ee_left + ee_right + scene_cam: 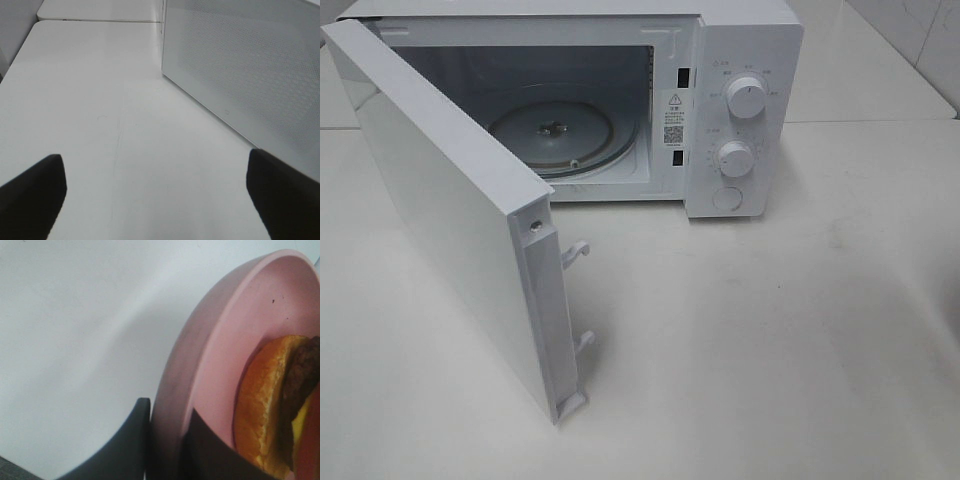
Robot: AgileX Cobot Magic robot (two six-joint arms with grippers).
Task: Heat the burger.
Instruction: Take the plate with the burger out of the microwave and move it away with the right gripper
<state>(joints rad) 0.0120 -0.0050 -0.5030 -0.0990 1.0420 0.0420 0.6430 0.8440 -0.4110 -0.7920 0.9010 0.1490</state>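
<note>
While the right fingers [200, 450] clench the pink plate's [210, 365] rim with the burger [280, 405] aboard, left fingers [30, 195] released, it needs carrying into the open microwave [620, 110].

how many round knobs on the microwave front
2. The upper knob and the lower knob sit stacked on the control panel right of the open cavity, with a flat round button beneath. None look hidden.

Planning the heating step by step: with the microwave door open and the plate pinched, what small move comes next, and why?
Probably carry the pink plate toward the microwave: the right gripper pinches its rim, the burger sits on it, and the turntable is bare.
</note>
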